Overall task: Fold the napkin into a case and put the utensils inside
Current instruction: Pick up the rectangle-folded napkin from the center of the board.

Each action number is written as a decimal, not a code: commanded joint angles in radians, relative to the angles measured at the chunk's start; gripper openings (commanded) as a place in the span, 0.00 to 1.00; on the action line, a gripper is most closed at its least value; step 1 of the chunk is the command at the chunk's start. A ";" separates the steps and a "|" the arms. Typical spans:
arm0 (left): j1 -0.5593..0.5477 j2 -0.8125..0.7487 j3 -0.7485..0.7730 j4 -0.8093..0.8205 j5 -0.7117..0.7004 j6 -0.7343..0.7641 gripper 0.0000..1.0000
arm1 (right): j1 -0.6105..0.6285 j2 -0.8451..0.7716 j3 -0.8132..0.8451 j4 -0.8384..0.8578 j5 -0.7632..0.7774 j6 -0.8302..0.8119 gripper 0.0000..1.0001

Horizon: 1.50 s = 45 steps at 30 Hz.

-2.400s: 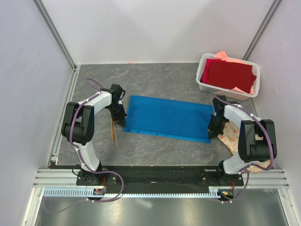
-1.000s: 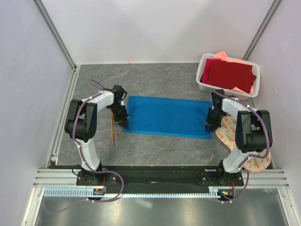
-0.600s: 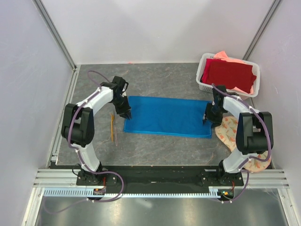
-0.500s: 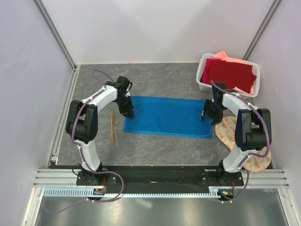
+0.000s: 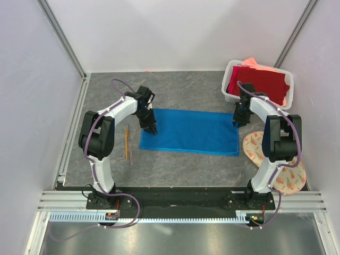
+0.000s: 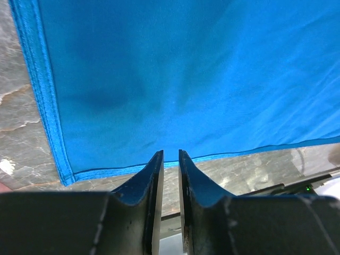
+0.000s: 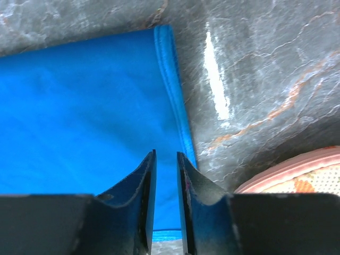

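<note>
Top external view: the utensils (image 5: 127, 144) lie on the surface (image 5: 175, 170), just left of the napkin (image 5: 188, 131), a flat blue rectangle at centre frame; the left end effector (image 5: 153, 129) hangs over its left end; the right end effector (image 5: 236, 122) over its upper right corner; both nearly closed, gripping nothing.

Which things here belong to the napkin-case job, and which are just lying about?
Job in hand: blue napkin; orange-brown utensils; left pincer; right pincer.

Lying about: white basket; dark red cloth; salmon-pink cloth; floral mat.
</note>
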 commanded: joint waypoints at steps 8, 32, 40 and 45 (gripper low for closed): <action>-0.004 -0.060 -0.007 0.014 0.055 -0.024 0.24 | -0.011 -0.021 -0.098 0.081 0.033 -0.013 0.32; 0.000 -0.062 -0.012 0.014 0.098 -0.001 0.32 | -0.009 -0.025 -0.201 0.084 0.122 -0.013 0.36; 0.026 -0.075 -0.013 0.008 0.112 0.004 0.32 | 0.017 0.047 -0.235 0.149 0.126 0.016 0.31; 0.034 -0.098 -0.021 0.003 0.111 0.004 0.32 | 0.020 0.065 -0.267 0.207 0.069 0.011 0.28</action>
